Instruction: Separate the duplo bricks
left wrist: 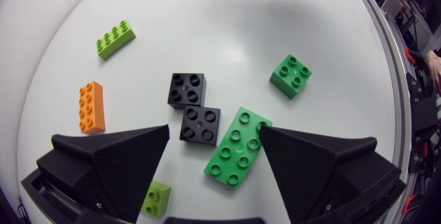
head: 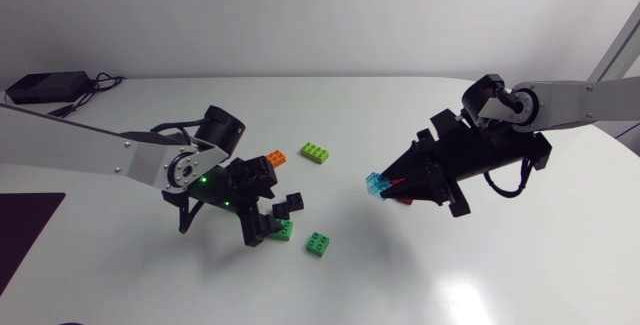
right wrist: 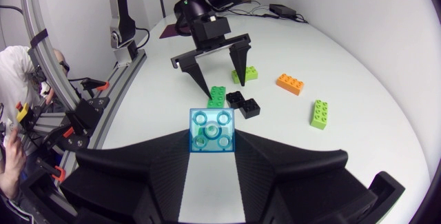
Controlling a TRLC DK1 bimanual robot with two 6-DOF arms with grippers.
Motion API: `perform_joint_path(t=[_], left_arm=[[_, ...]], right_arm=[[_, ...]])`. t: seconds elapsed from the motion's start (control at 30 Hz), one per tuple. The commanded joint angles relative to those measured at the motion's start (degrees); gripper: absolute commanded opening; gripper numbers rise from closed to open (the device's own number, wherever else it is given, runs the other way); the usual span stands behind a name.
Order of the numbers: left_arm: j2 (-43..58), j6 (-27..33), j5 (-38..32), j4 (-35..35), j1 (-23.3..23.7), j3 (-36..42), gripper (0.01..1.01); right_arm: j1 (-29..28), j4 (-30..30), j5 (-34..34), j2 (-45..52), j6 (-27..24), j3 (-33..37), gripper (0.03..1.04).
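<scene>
My right gripper (head: pixel 385 187) (right wrist: pixel 211 141) is shut on a clear blue brick (head: pixel 376 186) (right wrist: pixel 211 131), held above the table right of the middle. A red brick (head: pixel 403 201) lies under it. My left gripper (head: pixel 268 210) (left wrist: pixel 213 133) hangs open over a cluster of bricks. Under its gap lie two black bricks (left wrist: pixel 186 89) (left wrist: pixel 200 124) side by side and a long green brick (left wrist: pixel 238 148) (head: pixel 285 228) that abuts the nearer black one. The green brick's corner is close to one finger (left wrist: pixel 310 162). A small lime brick (left wrist: pixel 157 198) lies beside the other finger (left wrist: pixel 117 162).
Loose on the white table (head: pixel 150 265) are an orange brick (head: pixel 275 157) (left wrist: pixel 91 107), a long lime brick (head: pixel 316 152) (left wrist: pixel 115 39) and a green square brick (head: pixel 319 244) (left wrist: pixel 290 76). A black box with cables (head: pixel 45 87) sits at the far left corner.
</scene>
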Motion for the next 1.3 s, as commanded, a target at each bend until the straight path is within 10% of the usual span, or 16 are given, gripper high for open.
perform_joint_path(t=[0.0,0.33,0.6,1.27], left_arm=[[-3.2,-1.6,-0.2,0.0,-0.9,-2.9,0.91],[-6.0,-3.6,-0.2,1.0,-2.0,-6.3,0.903],[-2.6,-6.4,-0.2,1.8,-2.5,-3.3,0.348],[2.0,-8.4,-0.8,1.4,-2.1,-1.0,0.226]], right_arm=[[0.2,-1.1,-0.6,0.0,-2.2,-2.0,0.27],[0.7,-1.2,-0.6,-1.2,-2.1,-3.1,0.27],[0.4,-0.7,-0.6,-1.5,-2.2,-4.0,0.27],[-1.3,-0.4,-1.6,0.6,-4.1,-3.9,0.27]])
